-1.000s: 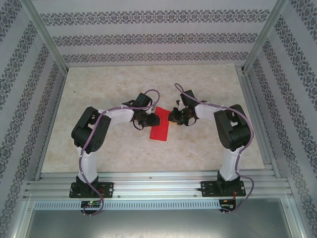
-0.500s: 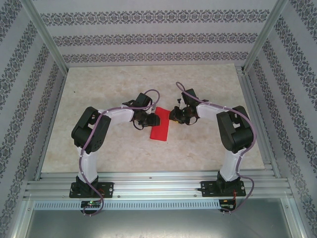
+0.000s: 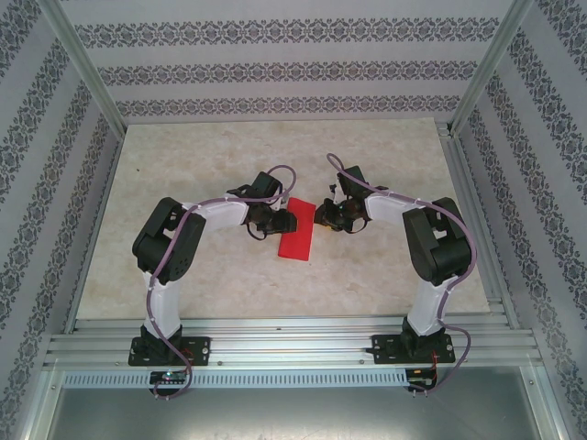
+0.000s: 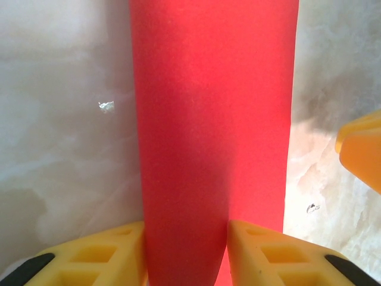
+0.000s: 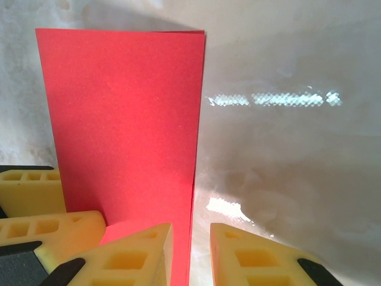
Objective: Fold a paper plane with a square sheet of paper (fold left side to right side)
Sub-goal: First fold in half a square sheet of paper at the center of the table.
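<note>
Top external: bright red folded paper strip lies flat mid-desk, left tool at its left edge, right tool at its right. Left tool released, one finger on the strip, the other just beside it. Right tool released, narrow gap straddling a long edge.

You are looking at a long bright red paper strip lying top to bottom across the pale marbled tabletop. Your left gripper is flanking its lower end with two yellow ribbed fingers, the paper filling their gap. Another yellow finger tip is poking in at right, near the strip.
</note>
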Motion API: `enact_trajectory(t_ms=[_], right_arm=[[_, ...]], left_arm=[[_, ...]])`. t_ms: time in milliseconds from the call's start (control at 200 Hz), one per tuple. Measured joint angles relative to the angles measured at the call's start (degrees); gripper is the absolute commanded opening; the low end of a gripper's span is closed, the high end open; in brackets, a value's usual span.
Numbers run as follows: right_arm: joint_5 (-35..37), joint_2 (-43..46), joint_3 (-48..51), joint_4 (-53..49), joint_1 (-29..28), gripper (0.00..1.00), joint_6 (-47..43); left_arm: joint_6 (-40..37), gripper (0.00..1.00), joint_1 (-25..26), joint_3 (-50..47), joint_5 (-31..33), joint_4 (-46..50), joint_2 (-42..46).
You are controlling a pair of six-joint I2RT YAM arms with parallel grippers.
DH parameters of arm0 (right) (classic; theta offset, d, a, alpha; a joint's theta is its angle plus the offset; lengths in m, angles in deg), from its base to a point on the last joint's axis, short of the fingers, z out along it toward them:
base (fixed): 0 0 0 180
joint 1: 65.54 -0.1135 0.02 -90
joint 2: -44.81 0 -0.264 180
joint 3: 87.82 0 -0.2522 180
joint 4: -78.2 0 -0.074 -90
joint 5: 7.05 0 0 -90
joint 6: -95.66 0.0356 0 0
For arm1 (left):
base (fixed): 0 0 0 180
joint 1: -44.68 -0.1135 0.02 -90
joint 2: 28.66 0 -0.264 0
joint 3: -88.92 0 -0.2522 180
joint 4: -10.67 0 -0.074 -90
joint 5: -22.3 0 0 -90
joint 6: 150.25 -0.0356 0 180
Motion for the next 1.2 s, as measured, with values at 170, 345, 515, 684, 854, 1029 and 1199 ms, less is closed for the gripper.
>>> enact_trajectory(t_ms=[170, 345, 515, 684, 854, 1029, 1199], right_arm=[[0.00, 0.00, 0.22, 0.46, 0.00, 0.24, 0.20], [0.04, 0.00, 0.22, 0.83, 0.00, 0.24, 0.22], [0.04, 0.00, 0.22, 0.83, 0.00, 0.24, 0.24], [0.04, 0.00, 0.22, 0.85, 0.00, 0.24, 0.26], [0.04, 0.00, 0.22, 0.85, -0.02, 0.24, 0.28], [0.04, 0.00, 0.22, 0.85, -0.04, 0.24, 0.44], [0.04, 0.00, 0.22, 0.83, -0.07, 0.23, 0.46]], left_arm=[[0.50, 0.41, 0.00, 0.33, 0.00, 0.35, -0.20], [0.79, 0.41, 0.00, 0.57, 0.09, 0.68, -0.31], [1.38, 0.41, 0.00, 1.01, 0.13, 1.11, -0.57], [1.62, 0.41, 0.00, 1.09, 0.11, 1.20, -0.61], [1.62, 0.42, -0.02, 1.09, 0.07, 1.20, -0.63], [1.62, 0.41, 0.00, 1.16, -0.02, 1.27, -0.68], [1.62, 0.41, -0.02, 1.27, -0.02, 1.38, -0.74]])
